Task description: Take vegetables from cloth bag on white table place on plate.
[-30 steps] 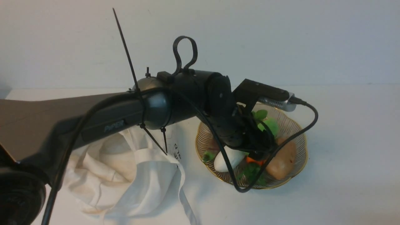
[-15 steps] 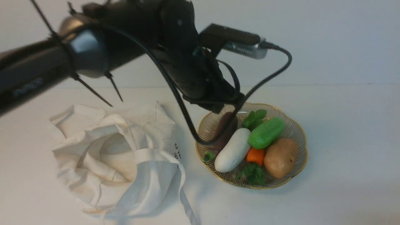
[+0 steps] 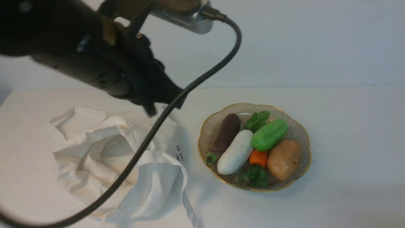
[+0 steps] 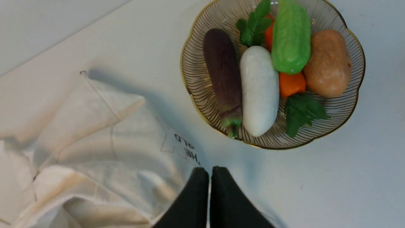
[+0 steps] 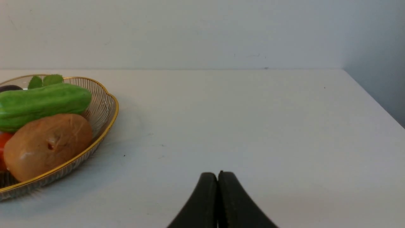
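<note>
While the cloth bag point(image 3: 120, 158) lies crumpled at the left of the white table point(image 3: 348, 142), the left gripper point(image 4: 209, 171) hangs over its right edge, fingers pressed together, holding nothing. Further right, the plate point(image 3: 207, 133) holds the green vegetable point(image 3: 269, 134), between radish point(image 3: 235, 153) and potato point(image 3: 284, 160). The right gripper point(image 5: 217, 174) sits low beyond the plate's potato side, fingers pressed together, holding nothing.

Left claw point(image 4: 209, 172) and right claw point(image 5: 217, 176) each have jaws pressed together, gripping nothing; left arm point(image 3: 72, 53) held high.
</note>
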{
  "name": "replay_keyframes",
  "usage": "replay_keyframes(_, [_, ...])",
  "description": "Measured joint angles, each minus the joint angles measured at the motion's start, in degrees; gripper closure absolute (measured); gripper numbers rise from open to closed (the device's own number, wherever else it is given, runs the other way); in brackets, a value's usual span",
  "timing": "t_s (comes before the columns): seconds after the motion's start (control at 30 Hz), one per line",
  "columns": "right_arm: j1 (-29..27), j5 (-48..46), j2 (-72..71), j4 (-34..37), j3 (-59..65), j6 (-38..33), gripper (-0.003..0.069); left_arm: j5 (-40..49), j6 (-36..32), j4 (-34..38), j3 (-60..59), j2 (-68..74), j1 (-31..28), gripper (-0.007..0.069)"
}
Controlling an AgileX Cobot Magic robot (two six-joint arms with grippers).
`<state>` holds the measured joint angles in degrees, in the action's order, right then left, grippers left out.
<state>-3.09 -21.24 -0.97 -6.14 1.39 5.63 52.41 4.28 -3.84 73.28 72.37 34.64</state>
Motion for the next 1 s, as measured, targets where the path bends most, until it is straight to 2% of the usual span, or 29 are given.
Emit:
replay_keyframes(0.4, [0.0, 0.0, 0.0, 0.0, 0.0, 0.0, 0.0669, -8.56, 8.34, -1.53, -27.65, -28.73, 0.0, 0.0629])
replay_keyframes(0.5, [0.0, 0.0, 0.0, 0.0, 0.0, 0.0, 0.0669, -12.49, 9.57, -1.54, -34.69, -40.9, 0.0, 0.0629])
replay_keyframes(0.73, [0.0, 0.0, 0.0, 0.0, 0.0, 0.0, 0.0669, -14.69, 10.01, -0.84, -40.33, -56.15, 0.0, 0.0629])
replay_keyframes(1.0, [0.0, 0.0, 0.0, 0.0, 0.0, 0.0, 0.0669, -13.64, 10.06, -0.49, -40.59, -63.01, 0.0, 0.0629])
